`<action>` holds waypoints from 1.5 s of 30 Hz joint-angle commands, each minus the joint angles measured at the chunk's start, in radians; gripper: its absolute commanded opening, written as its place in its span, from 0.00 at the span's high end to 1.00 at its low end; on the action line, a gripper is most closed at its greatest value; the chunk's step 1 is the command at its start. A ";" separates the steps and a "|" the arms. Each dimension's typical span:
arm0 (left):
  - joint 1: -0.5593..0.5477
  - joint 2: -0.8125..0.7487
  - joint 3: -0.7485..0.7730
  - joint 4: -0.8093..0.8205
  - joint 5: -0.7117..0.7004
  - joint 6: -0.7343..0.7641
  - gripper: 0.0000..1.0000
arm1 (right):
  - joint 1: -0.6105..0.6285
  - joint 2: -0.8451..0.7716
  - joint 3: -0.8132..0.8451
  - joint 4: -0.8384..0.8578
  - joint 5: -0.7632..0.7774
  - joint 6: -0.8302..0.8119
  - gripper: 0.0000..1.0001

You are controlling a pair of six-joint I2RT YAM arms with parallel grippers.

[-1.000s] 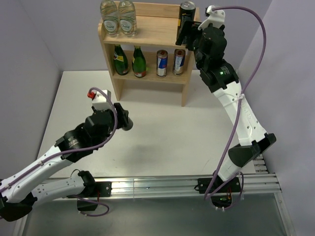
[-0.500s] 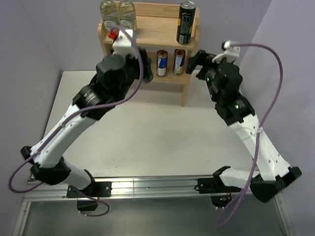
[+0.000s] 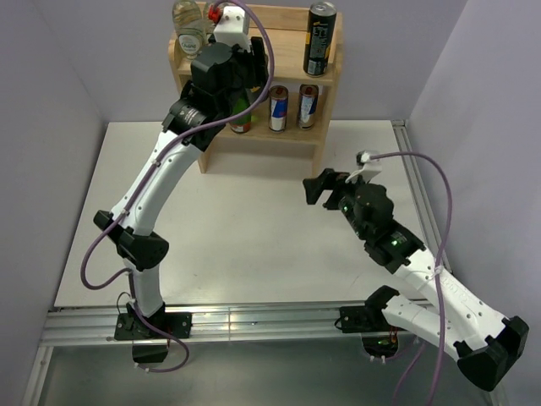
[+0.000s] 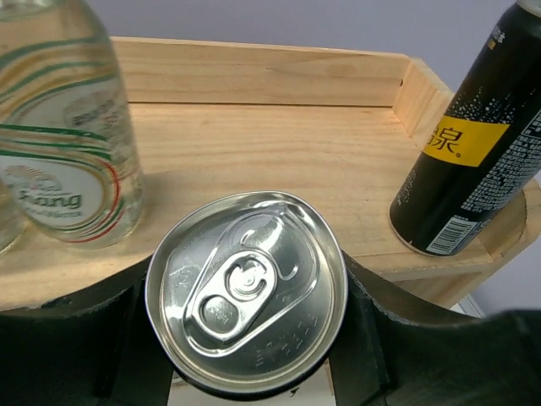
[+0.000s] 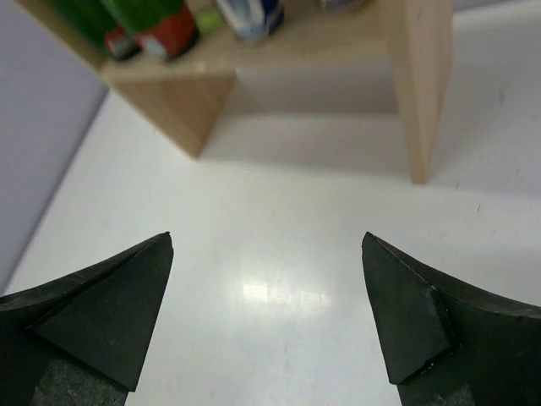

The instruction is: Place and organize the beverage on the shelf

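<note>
From above, the left arm reaches up to the top of the shelf (image 3: pixel 283 52), and its left hand (image 3: pixel 252 69) sits at the front edge of the top board. What it carries is hidden by the wrist here. A clear bottle (image 3: pixel 188 21) stands at the board's left end and a tall black can (image 3: pixel 319 38) at its right end. On the lower tier two small cans (image 3: pixel 277 107) stand side by side, with a green bottle (image 3: pixel 241 118) partly hidden behind the arm. The right hand (image 3: pixel 325 188) hovers high over the white surface (image 3: pixel 245 237), well apart from the shelf, with its fingers spread and empty.

In the left wrist view, the left hand is clenched on a silver-topped can (image 4: pixel 245 326). The dark fingers (image 4: pixel 376 338) press both of its sides, and the pull tab faces up. The can is upright at the front edge of the top board, between the clear bottle with green and red stripes and the black can with a yellow label. I cannot tell whether its base rests on the board. A low wooden rim (image 4: pixel 254 72) runs along the back.

In the right wrist view, the two fingers (image 5: pixel 423 313) stand wide apart with only bare surface between them. Ahead are the shelf's side panel (image 5: pixel 418 85) and the bottoms of the drinks on the lower tier.
</note>
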 commanded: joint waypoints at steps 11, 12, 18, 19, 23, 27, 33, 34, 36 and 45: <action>0.003 -0.086 0.049 0.227 0.076 -0.017 1.00 | 0.222 0.181 0.104 0.270 0.029 -0.144 0.00; 0.003 -0.100 0.037 0.218 0.077 -0.023 1.00 | 0.225 0.206 0.136 0.284 0.037 -0.184 0.00; -0.004 -0.206 -0.074 0.130 0.117 -0.086 1.00 | 0.225 0.417 0.465 0.244 0.078 -0.301 0.00; -0.007 -0.215 -0.082 0.118 0.122 -0.101 1.00 | 0.225 0.440 0.498 0.236 0.077 -0.307 0.00; -0.014 -0.266 -0.121 0.056 0.143 -0.138 1.00 | 0.225 0.528 0.598 0.242 0.080 -0.325 0.00; -0.020 -0.312 -0.183 0.046 0.180 -0.169 1.00 | 0.227 0.578 0.637 0.255 0.088 -0.328 0.00; -0.021 -0.335 -0.229 -0.003 0.206 -0.186 1.00 | 0.235 0.614 0.666 0.252 0.095 -0.331 0.00; -0.023 -0.338 -0.247 -0.007 0.212 -0.189 1.00 | 0.236 0.614 0.669 0.252 0.100 -0.333 0.00; -0.024 -0.346 -0.267 -0.011 0.214 -0.187 1.00 | 0.241 0.614 0.671 0.245 0.103 -0.336 0.00; -0.027 -0.355 -0.352 -0.016 0.261 -0.220 1.00 | 0.258 0.595 0.661 0.248 0.123 -0.344 0.00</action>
